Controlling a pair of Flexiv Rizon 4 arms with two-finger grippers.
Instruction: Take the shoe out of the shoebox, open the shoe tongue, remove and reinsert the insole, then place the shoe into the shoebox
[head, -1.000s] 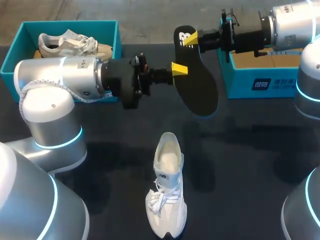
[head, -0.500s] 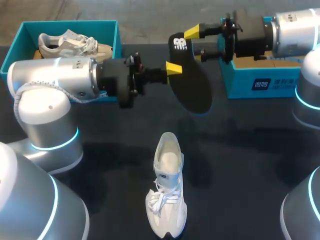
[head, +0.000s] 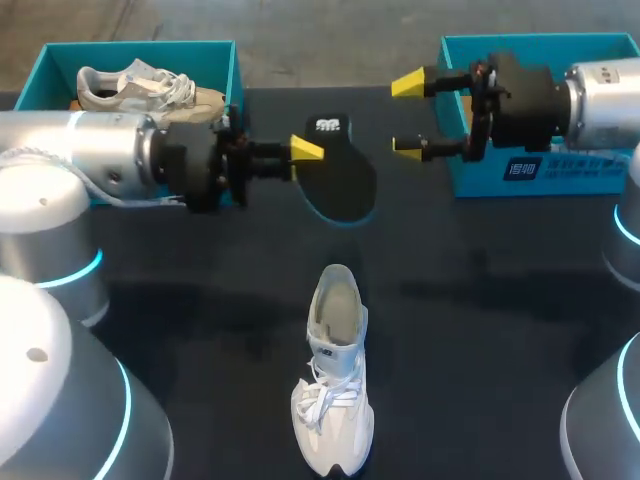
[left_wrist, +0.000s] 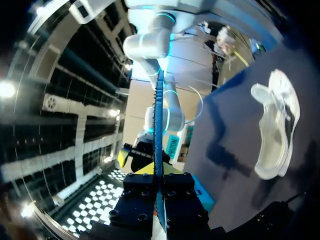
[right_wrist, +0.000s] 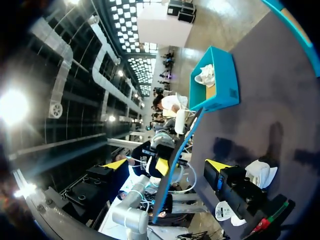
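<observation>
One black insole (head: 338, 180), blue-rimmed, clamped at one long edge in left hand (head: 306, 151), pinched from both sides; edge-on and blade-thin in left wrist view. Held clear of bench (head: 500, 320), logo end away from robot, other end toward it. Right hand (head: 407, 116) spread wide, gripping nothing, just beside insole but apart from it. One white sneaker (head: 332, 380) flat on bench, nearer robot than insole, mouth at far end, laces and toe at near end; long axis roughly in line with insole's. Left hand somewhat nearer sneaker's mouth, and loaded; right hand free, probably best kept for steadying heel. Judged next: insole's near end down and forward into mouth, toe-first. Judged risk: steep tilt, edge snagging on collar or tongue.
</observation>
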